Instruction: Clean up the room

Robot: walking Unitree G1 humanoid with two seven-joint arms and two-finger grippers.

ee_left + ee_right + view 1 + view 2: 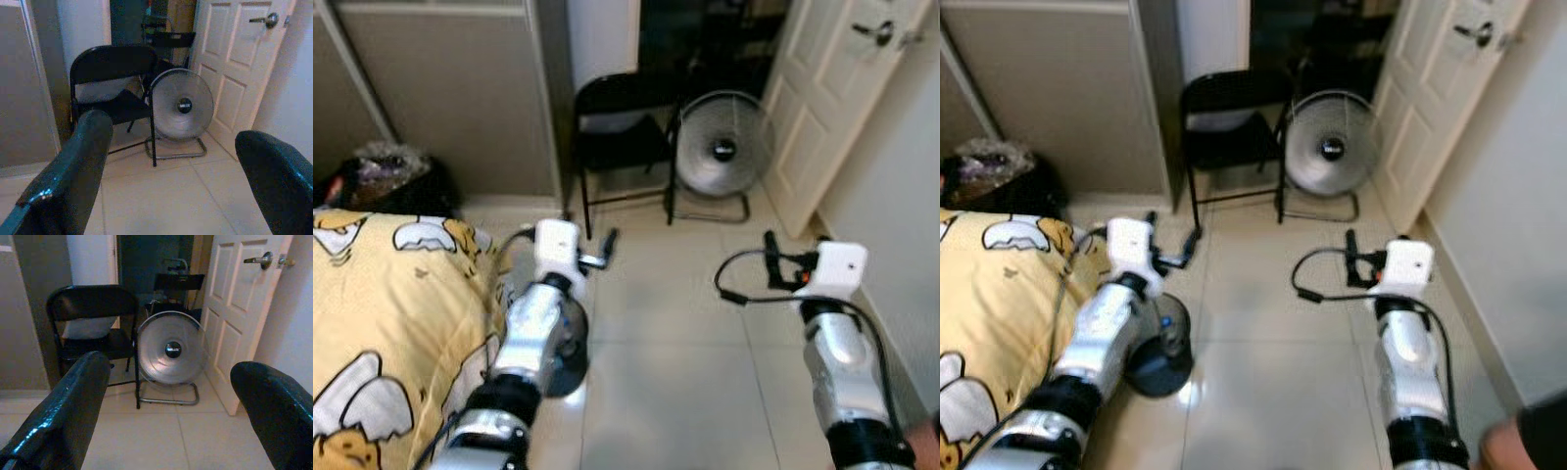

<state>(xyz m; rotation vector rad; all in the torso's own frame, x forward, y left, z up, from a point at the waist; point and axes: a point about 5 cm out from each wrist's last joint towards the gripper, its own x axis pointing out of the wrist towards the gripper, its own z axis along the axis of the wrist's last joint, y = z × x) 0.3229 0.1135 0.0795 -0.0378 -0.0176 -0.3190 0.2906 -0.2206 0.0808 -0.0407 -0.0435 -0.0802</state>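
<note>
Yellow duvet point(382, 313) (white egg-like print) lies rumpled at left.

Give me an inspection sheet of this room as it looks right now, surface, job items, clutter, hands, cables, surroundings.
Surface: pale tiled floor, glossy, bare in the middle.
Job's things: nothing clearly singled out; yellow duvet with egg print on the left.
Clutter: dark bag by the wall beyond the duvet; round dark object on the floor under the left arm, identity unclear.
Hands: left hand open, empty; right hand open, empty; both raised over the floor.
Cables: black loop at the right wrist.
Surroundings: black folding chair, round fan, white door open, dark doorway behind.
</note>
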